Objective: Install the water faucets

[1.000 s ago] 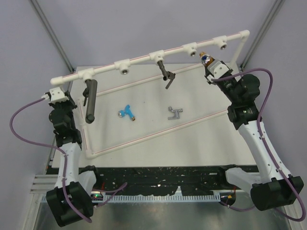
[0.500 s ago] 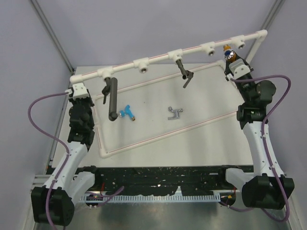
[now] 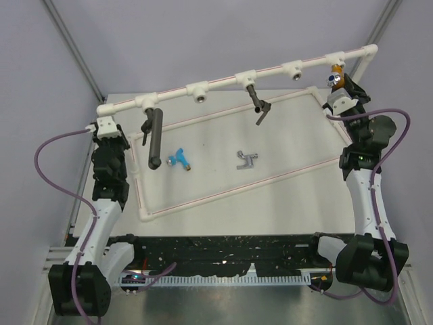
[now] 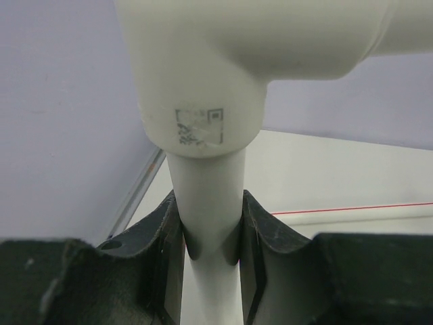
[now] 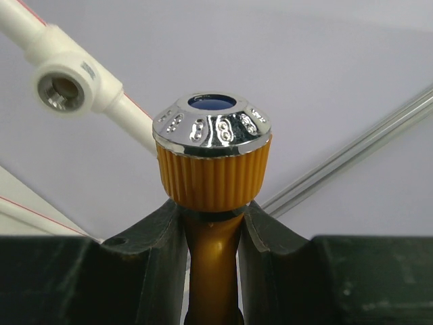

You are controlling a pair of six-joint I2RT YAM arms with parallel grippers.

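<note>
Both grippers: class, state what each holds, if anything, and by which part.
Right gripper: orange-gold faucet, by its stem under the ribbed knob. Left gripper: white pipe, by the upright below its elbow.

No legible word, brand or number anywhere. Only a small square printed code (image 4: 198,126), grey and smudged, on the white elbow fitting (image 4: 203,61) above the pipe (image 4: 206,203) in the left wrist view, too blurred to read. Also a tiny grey mark (image 5: 89,66) on the white tee socket (image 5: 71,87) and embossed dot-like figures round the chrome cap (image 5: 212,125) of the orange-gold faucet (image 5: 213,177), neither decipherable.
</note>
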